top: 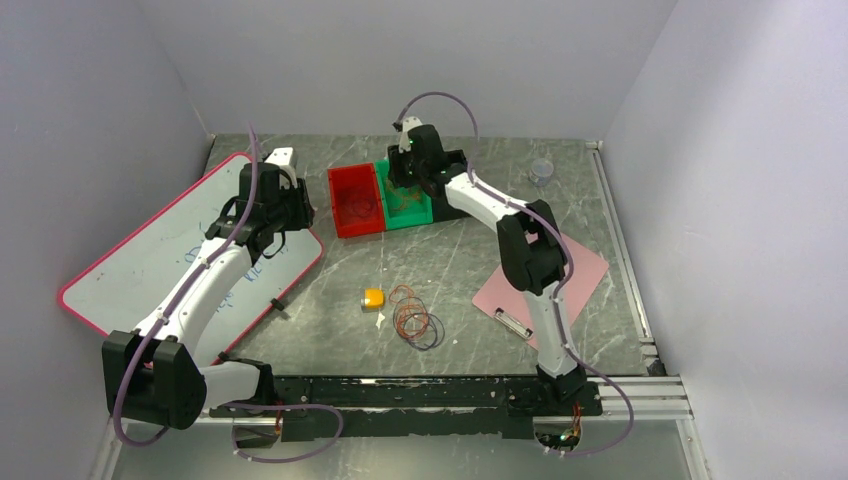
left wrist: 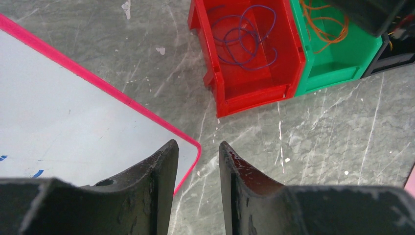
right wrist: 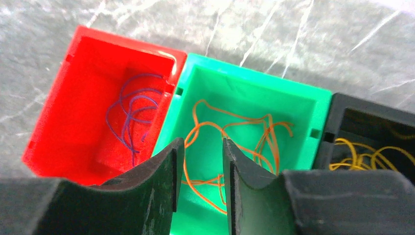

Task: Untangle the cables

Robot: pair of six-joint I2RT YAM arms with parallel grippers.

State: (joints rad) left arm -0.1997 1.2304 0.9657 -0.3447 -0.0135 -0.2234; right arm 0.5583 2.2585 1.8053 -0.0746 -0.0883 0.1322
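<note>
The grey table [top: 450,250] is carrying a whiteboard [top: 130,270] at nine o'clock and a red bin [top: 345,215] at twelve. The left gripper [left wrist: 198,147] is hovering over the whiteboard's corner, fingers narrowly parted and empty. The right gripper [right wrist: 203,144] is hanging above the green bin [right wrist: 254,81], also slightly parted and gripping nothing. The cables [top: 415,318] are lying near table centre, at six o'clock from the bins, well apart from both grippers. They are looking light, limp and springy, so pinching one outer loop is probably working best.
</note>
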